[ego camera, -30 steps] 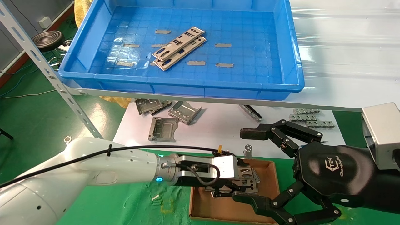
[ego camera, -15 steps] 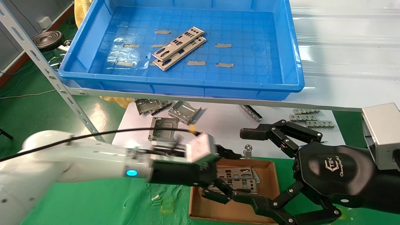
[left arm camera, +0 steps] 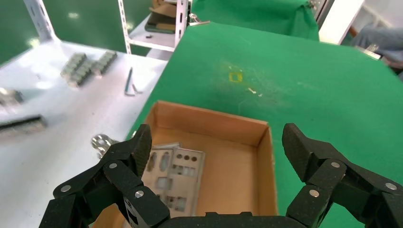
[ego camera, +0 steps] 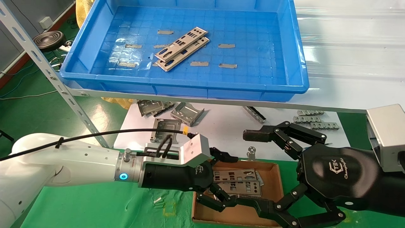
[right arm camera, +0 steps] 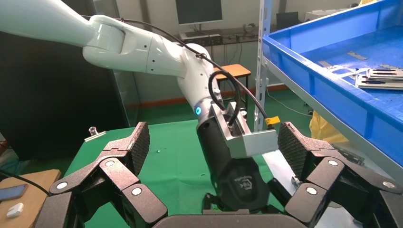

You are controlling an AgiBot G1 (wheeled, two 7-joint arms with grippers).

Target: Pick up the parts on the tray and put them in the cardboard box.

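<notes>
- Our left gripper [ego camera: 218, 177] has drawn back over the cardboard box [ego camera: 272, 177], jaws wide and empty
- Parts [ego camera: 237, 182] lie inside (two more [ego camera: 182, 47] on the tray [ego camera: 297, 72])
- Right gripper [ego camera: 256, 171] hovers open beside

Two parts [ego camera: 182, 48] lie in the tray [ego camera: 294, 47], others [ego camera: 239, 182] in the cardboard box [ego camera: 278, 182].

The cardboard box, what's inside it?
Grey metal plates lie in the cardboard box. The open left gripper above hides their near ends, so their count is unclear.
</notes>
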